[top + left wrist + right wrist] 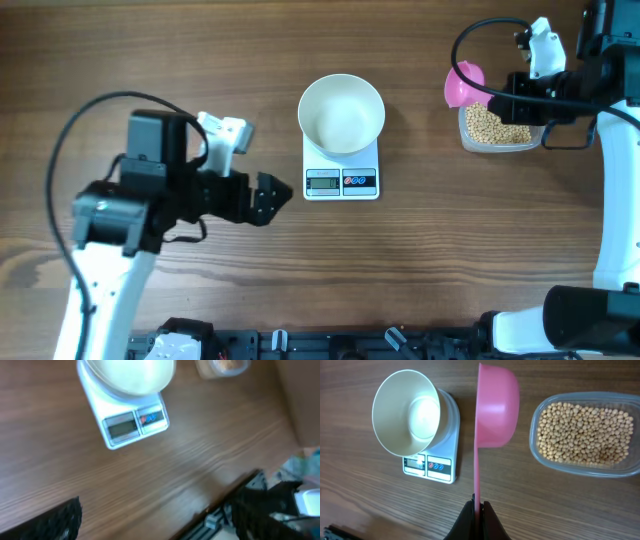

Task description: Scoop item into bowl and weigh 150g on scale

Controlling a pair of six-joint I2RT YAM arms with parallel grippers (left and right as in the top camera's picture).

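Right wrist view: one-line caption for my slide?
Right fingers clamp the pink scoop by its handle, between the empty white bowl on the scale and the clear container of beans.

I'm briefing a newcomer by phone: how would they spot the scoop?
Start at the white scale in the middle and look right to the clear tub of beans. The scoop is beside its left end, the only pink thing.
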